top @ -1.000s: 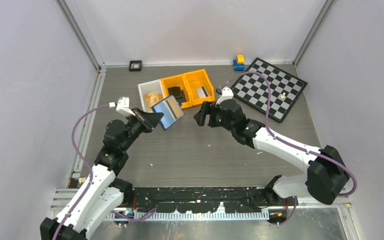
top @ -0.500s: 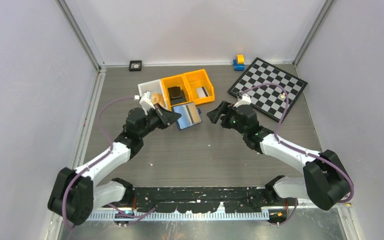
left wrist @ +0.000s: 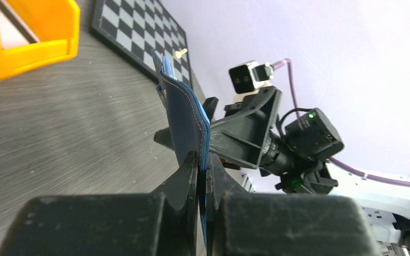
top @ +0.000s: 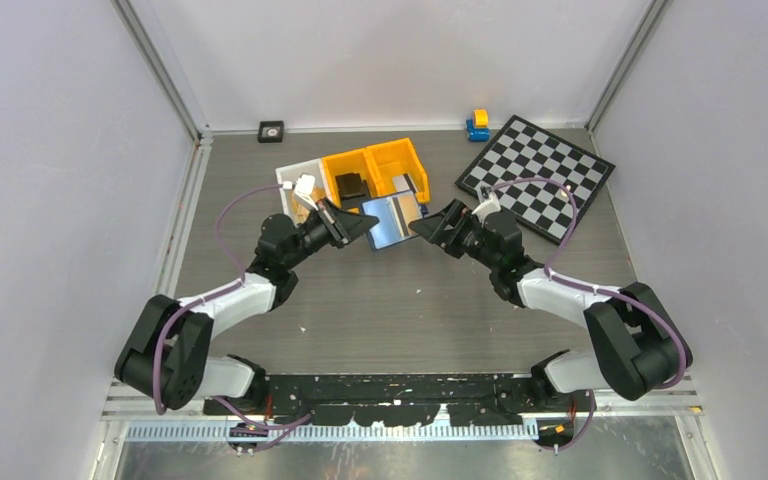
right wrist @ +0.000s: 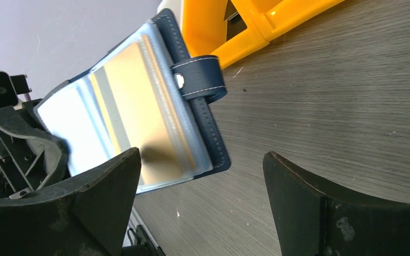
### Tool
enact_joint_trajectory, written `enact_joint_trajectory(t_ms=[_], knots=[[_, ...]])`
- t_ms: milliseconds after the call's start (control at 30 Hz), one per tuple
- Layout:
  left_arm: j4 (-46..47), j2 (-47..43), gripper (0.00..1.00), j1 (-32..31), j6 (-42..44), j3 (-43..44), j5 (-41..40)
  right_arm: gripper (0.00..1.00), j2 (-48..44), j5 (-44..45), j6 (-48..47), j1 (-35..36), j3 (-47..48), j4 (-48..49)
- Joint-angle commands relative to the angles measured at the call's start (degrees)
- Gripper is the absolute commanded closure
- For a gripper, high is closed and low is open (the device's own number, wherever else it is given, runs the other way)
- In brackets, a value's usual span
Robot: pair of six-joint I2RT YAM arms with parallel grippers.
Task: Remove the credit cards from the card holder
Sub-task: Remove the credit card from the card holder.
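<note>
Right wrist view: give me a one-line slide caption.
Left jaws pinch the unfolded card holder, gold card in its pocket, before the wide-open right jaws; orange bin behind.

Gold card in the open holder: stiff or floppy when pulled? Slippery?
Probably stiff: the gold card lies flat with straight edges. Its glossy face reflects light, so likely slippery under the open right tool. The card holder, pinched at one edge by the left tool, may flex as the card drags out.
</note>
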Motion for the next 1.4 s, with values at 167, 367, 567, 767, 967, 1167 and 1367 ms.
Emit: enact_joint_trajectory(t_ms=[167, 367, 567, 767, 967, 1167, 1367], knots=[[12.04, -0.37, 1.00, 0.06, -5.17, 0.53, 6.05, 0.12, 0.75, -7.08, 3.42, -0.80, -1.39, 15.14], [12.83, 1.60, 1.00, 0.06, -5.74, 1.40, 8.28, 0.29, 0.89, -9.95, 5.85, -1.20, -2.90, 22.98], [7.40, -0.89, 1.00, 0.06, -2.32, 1.85, 8.07, 0.59, 0.23, -10.14, 5.73, -1.70, -2.99, 22.66], [-1.84, -5.23, 1.00, 0.06, 2.98, 2.59, 4.94, 0.85, 0.91, -10.72, 5.48, -1.73, -2.64, 22.93], [-31.89, -11.96, 0.59, 0.06, 9.91, 5.98, -11.65, 0.99, 0.20, -8.09, 3.04, -1.73, -2.14, 18.12], [-31.39, -15.75, 0.49, -0.07, 10.89, 5.20, -11.27, 1.00, -3.94, -2.38, -3.27, -1.46, -0.50, 5.51], [-19.51, -14.54, 0.57, -2.58, 11.73, 3.70, -3.66, 0.99, -4.06, -2.99, -3.40, -0.82, -0.34, 5.88]])
